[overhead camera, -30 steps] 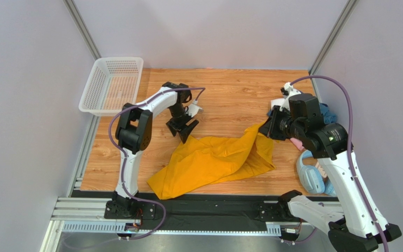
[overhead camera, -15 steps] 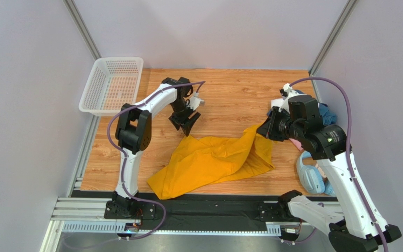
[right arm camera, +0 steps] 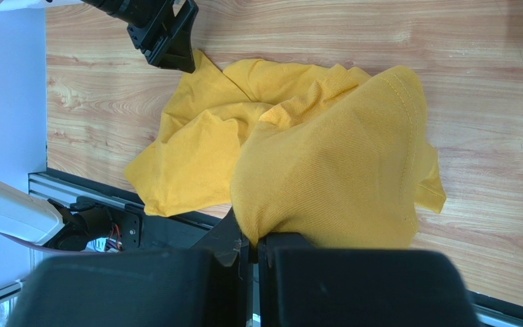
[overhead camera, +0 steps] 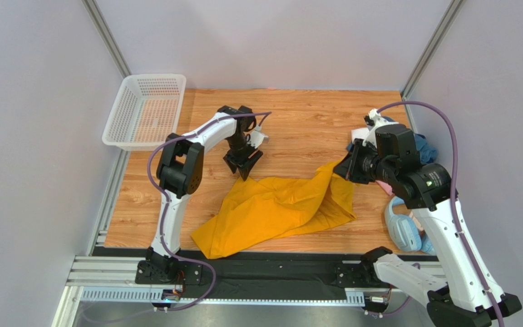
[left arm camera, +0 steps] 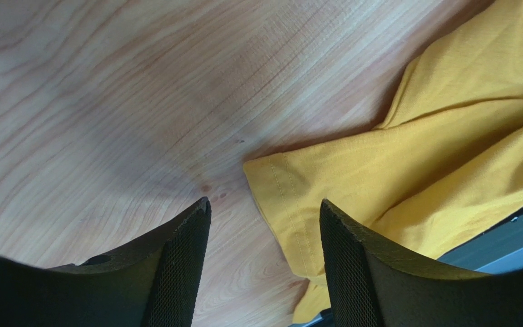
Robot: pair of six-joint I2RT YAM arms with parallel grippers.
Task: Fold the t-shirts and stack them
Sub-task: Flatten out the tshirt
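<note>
The mustard-yellow t-shirt [overhead camera: 278,208] lies crumpled on the wooden table, near the front middle. My right gripper [overhead camera: 343,169] is shut on its right upper edge and holds that part lifted; the pinched cloth [right arm camera: 325,170] bulges over the jaws in the right wrist view. My left gripper [overhead camera: 242,170] is open and empty, just above the shirt's far left corner [left arm camera: 278,184], which lies between the two fingers. White, dark blue and pink cloth [overhead camera: 424,146] sits bunched at the right wall behind my right arm, mostly hidden.
A white mesh basket [overhead camera: 145,112] stands at the back left corner. Light-blue headphones [overhead camera: 404,225] lie at the right front, by the right arm. The black front rail [overhead camera: 278,266] runs along the table's near edge.
My left gripper has shifted slightly right and down toward the shirt's far left corner. The right gripper keeps its hold and has barely moved.
</note>
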